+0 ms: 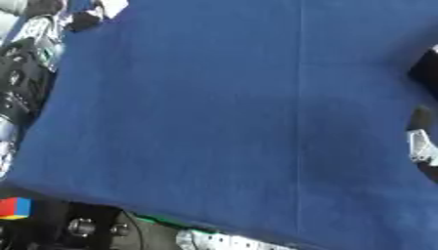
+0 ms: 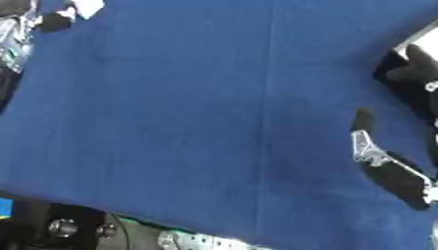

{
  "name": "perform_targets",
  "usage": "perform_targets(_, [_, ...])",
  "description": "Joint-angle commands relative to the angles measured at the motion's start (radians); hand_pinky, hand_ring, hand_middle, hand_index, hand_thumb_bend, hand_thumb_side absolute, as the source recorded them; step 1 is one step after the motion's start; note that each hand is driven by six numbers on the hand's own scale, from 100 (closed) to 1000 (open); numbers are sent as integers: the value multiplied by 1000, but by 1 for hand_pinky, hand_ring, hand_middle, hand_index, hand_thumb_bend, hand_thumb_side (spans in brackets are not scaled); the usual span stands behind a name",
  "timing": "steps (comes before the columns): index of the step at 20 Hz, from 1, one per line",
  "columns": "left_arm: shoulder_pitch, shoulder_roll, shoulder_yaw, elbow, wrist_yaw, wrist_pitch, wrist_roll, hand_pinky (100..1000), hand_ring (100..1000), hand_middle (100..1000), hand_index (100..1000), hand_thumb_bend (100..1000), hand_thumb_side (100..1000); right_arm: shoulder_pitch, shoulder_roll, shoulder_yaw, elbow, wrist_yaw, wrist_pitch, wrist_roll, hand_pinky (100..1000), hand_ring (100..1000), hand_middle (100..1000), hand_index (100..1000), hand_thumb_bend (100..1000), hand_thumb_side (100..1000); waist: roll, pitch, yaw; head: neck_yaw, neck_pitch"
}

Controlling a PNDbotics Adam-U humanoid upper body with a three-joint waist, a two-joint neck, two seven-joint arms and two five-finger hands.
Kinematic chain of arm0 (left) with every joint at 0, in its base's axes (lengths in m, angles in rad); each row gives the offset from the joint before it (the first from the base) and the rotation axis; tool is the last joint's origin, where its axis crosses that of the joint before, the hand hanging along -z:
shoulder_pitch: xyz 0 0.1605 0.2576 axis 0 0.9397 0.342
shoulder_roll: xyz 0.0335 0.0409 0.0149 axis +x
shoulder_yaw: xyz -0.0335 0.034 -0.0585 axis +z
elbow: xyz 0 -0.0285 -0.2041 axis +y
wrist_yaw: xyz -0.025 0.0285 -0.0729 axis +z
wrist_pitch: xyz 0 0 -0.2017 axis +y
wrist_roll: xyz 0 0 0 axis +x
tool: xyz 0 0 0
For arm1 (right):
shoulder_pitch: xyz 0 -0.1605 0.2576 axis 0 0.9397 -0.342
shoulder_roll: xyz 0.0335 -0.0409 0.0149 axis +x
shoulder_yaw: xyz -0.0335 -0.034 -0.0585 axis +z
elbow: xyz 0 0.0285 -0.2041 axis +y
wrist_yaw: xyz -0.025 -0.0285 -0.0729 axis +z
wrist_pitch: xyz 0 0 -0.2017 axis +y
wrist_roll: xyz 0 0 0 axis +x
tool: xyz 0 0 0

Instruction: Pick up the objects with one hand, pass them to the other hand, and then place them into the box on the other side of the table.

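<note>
Silver bracketry (image 1: 218, 240) and black hardware are seen nearest, below the blue cloth's (image 1: 214, 112) edge, with a red-blue-yellow block (image 1: 14, 207) at lower left, off the cloth, likely one of the task's objects. A black box is partly shown at the right edge. Right hand (image 2: 389, 168) is held over the cloth's right edge, grasping nothing visible; its fingers are spread wide. Left hand (image 1: 21, 80) at the left edge, fingers unreadable.

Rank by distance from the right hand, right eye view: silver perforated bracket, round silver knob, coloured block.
From the right hand at the right edge:
1. Silver perforated bracket, bottom centre, below the cloth's near edge.
2. Round silver knob, bottom left.
3. Coloured block, far lower-left corner, cut off by the edge of the view.
</note>
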Motion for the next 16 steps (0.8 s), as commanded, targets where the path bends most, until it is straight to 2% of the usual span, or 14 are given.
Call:
perform_targets(1, [-16, 20, -5, -17, 13, -12, 14, 780, 768, 778, 851, 171, 666, -7, -13, -8, -21, -7, 2, -5, 821, 856, 681, 972, 100, 421, -2, -15, 0, -1, -17])
perform_targets(5, [-18, 8, -13, -13, -7, -10, 17, 776, 757, 765, 838, 195, 545, -9, -12, -8, -21, -10, 2, -4, 821, 856, 680, 969, 100, 419, -4, -9, -4, 0, -26])
perform_targets(13, [-19, 3, -10, -12, -28, -6, 19, 776, 757, 765, 838, 195, 545, -9, -12, -8, -21, -11, 4, -4, 821, 856, 680, 969, 100, 419, -5, -8, -5, 0, -28])
perform_targets(14, [-21, 3, -9, -14, -30, -5, 20, 705, 596, 567, 659, 261, 196, -8, -12, -8, -21, -11, 4, -3, 821, 856, 681, 969, 100, 418, -5, -9, -5, 1, -27])
perform_targets(15, [-31, 5, 0, -26, -37, 3, 28, 618, 463, 408, 489, 100, 178, -7, -12, -8, -21, -10, 5, -3, 821, 856, 681, 968, 100, 418, -5, -10, -6, 4, -22])
perform_targets(16, [-37, 4, 12, -44, -42, 14, 38, 602, 437, 372, 452, 100, 195, -7, -11, -8, -21, -10, 5, -2, 821, 856, 681, 968, 100, 418, -5, -11, -5, 5, -18])
